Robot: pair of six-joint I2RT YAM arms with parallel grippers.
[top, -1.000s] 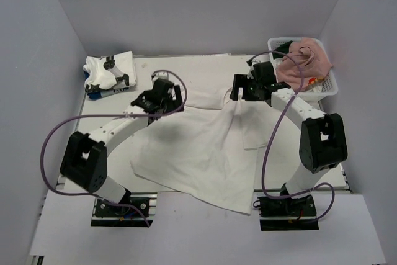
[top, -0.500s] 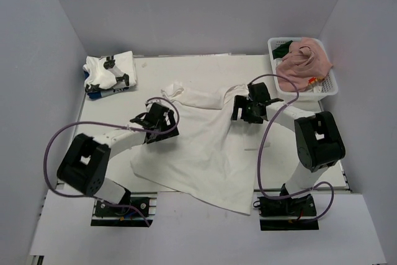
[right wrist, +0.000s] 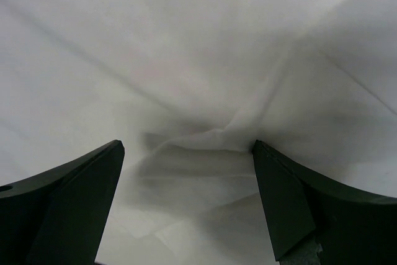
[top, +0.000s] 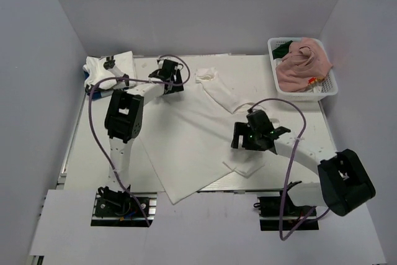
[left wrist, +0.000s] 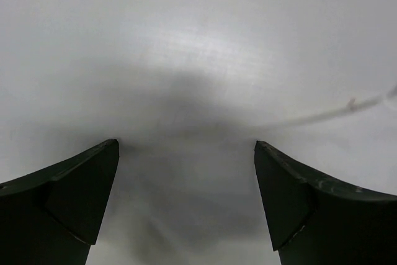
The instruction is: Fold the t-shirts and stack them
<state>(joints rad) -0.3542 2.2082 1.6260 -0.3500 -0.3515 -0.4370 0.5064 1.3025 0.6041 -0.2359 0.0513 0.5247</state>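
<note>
Top external: white t-shirt (top: 186, 134) is lying wrinkled, partly spread across mid worktop (top: 93, 147), one sleeve bunching at the far side. Left gripper (left wrist: 186, 146) is hovering, jaws apart, over a smooth white surface. Right gripper (right wrist: 187, 146) is gaping wide over shirt folds.

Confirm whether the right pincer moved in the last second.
Yes. In the top view the right pincer has pulled back from beside the white plastic lattice basket toward the near side, and now sits over the spread white cloth t-shirt.

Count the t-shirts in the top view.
5: a spread white t-shirt mid-table, a folded white t-shirt far left with a blue one under it, a pink t-shirt and dark green t-shirt in the basket; others may hide underneath.
</note>
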